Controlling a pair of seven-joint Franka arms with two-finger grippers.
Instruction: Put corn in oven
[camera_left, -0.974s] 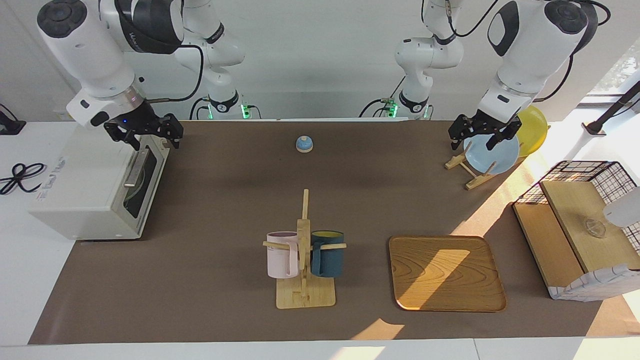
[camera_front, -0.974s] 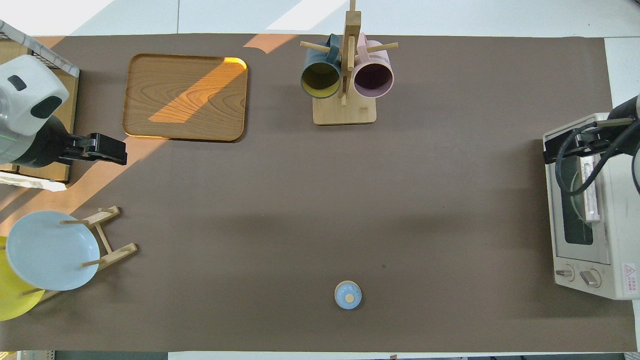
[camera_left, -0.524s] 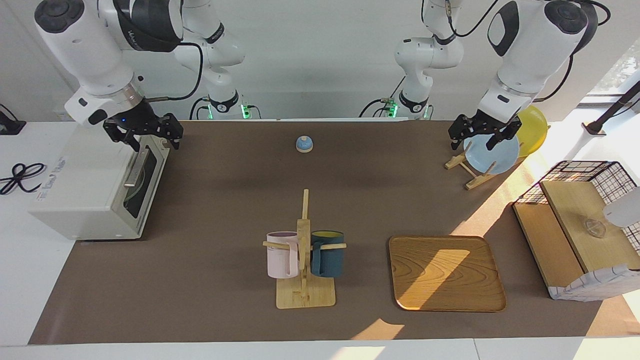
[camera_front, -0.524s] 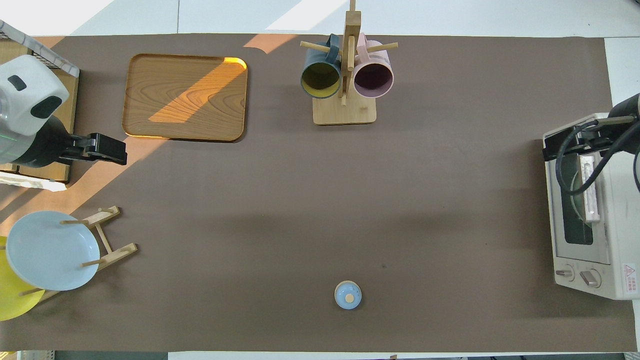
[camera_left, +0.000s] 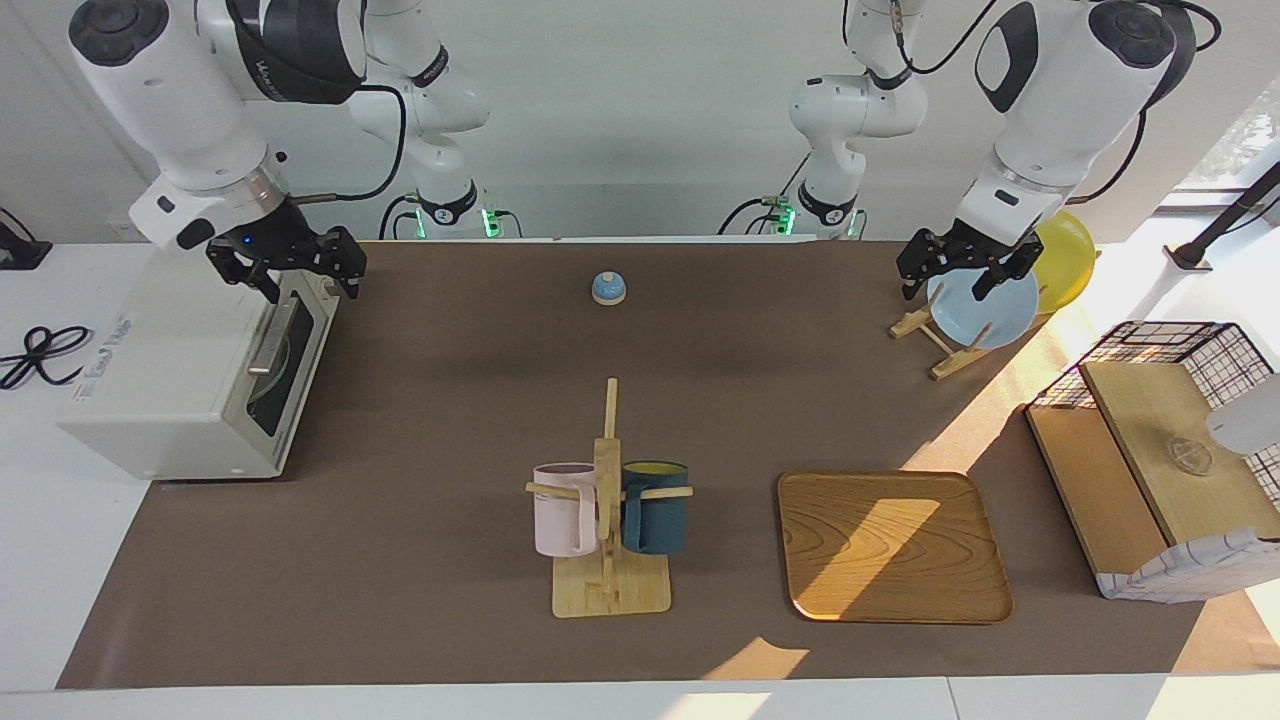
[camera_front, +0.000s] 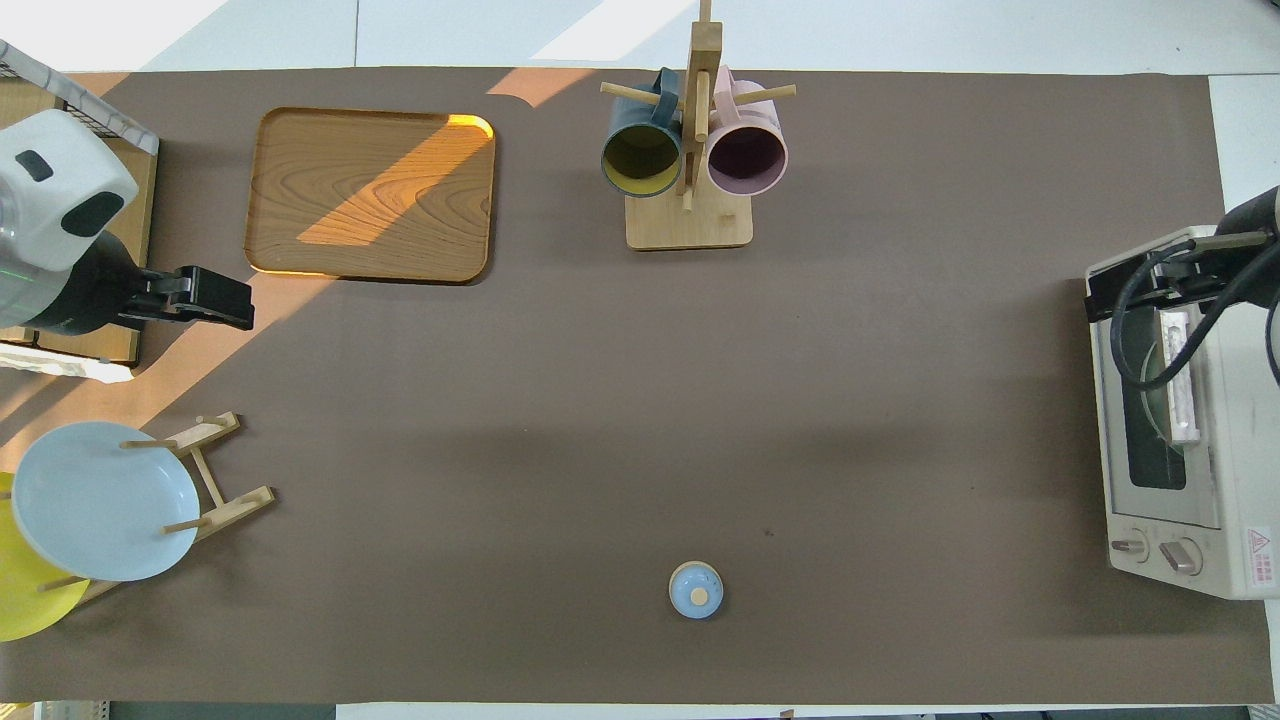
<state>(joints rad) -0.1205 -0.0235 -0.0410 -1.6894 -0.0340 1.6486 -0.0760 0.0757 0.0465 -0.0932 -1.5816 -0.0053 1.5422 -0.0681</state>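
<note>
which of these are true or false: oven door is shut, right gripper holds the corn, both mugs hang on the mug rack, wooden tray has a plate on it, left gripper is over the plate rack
1. The oven door is shut. True.
2. The right gripper holds the corn. False: it is open and empty above the top of the oven door, and no corn shows in either view.
3. The pink mug and the dark blue mug hang on the mug rack. True.
4. The wooden tray has a plate on it. False: it is bare; the light blue plate and the yellow plate stand in the plate rack.
5. The left gripper is over the plate rack. False: it is above the gap between the plate rack and the wooden tray, open and empty.
</note>
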